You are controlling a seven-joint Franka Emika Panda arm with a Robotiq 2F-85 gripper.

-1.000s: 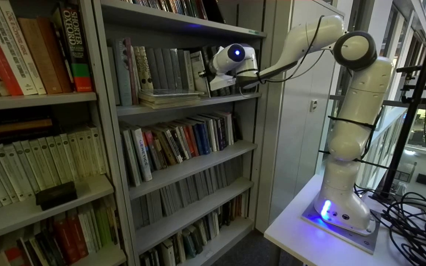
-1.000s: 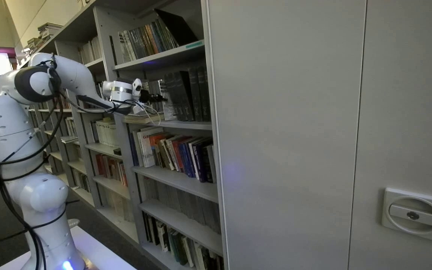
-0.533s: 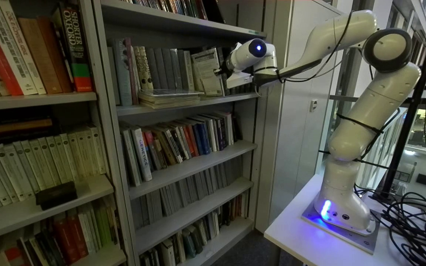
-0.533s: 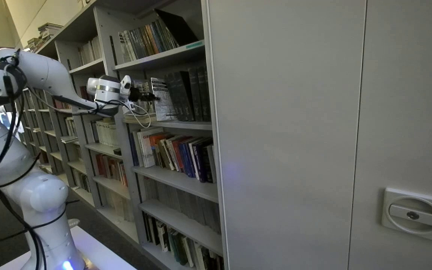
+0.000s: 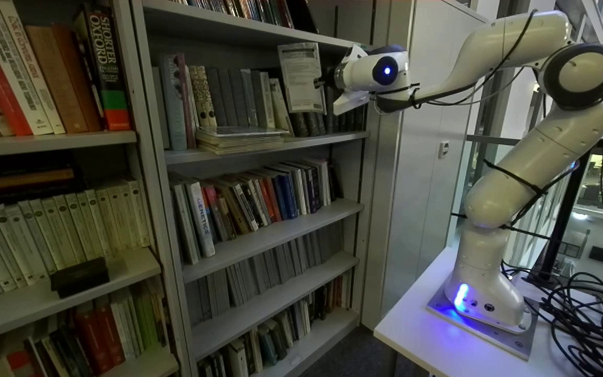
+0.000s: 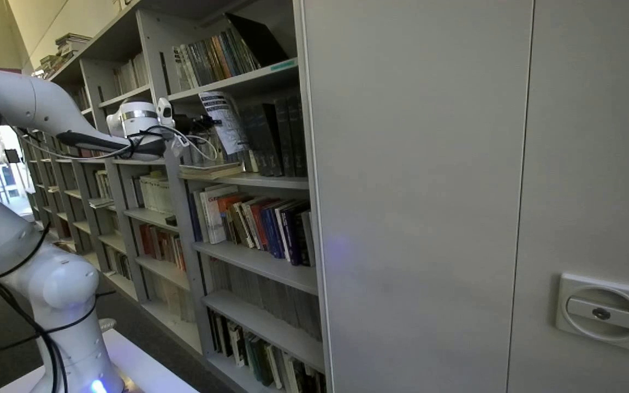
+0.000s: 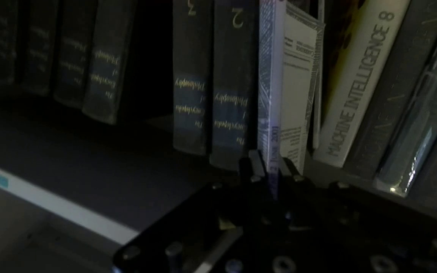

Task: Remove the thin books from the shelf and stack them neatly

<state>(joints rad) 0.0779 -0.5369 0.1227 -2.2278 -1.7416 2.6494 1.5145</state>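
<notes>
Thin book [image 5: 300, 73]: raised off the shelf [image 5: 335, 138] and held slightly tilted in front of the dark encyclopedia volumes [image 7: 192, 76], its foot apart from the metal in both exterior views. Change: one second earlier it stands in the row beside them; now it is drawn out and lifted. Gripper [image 7: 271, 168]: jaws nearly together, pinching the spine (lettered "2 JUNE 2001", as far as the wrist view can be read) and nothing else. Assessment: removal of this item appears achieved; setting it down does not. A flat stack [image 5: 239, 142] on the same shelf looks the likely destination, and the narrow edge grip may let the book swing on the way. Surface: flat grey metal, with the stack lying near its front edge. Room: a tall grey cabinet [image 6: 418, 191] stands next to the shelf; the arm [image 5: 547, 152] is mounted on a white worktop [image 5: 411, 324], black cables [image 5: 594, 309] heaped near its base.
</notes>
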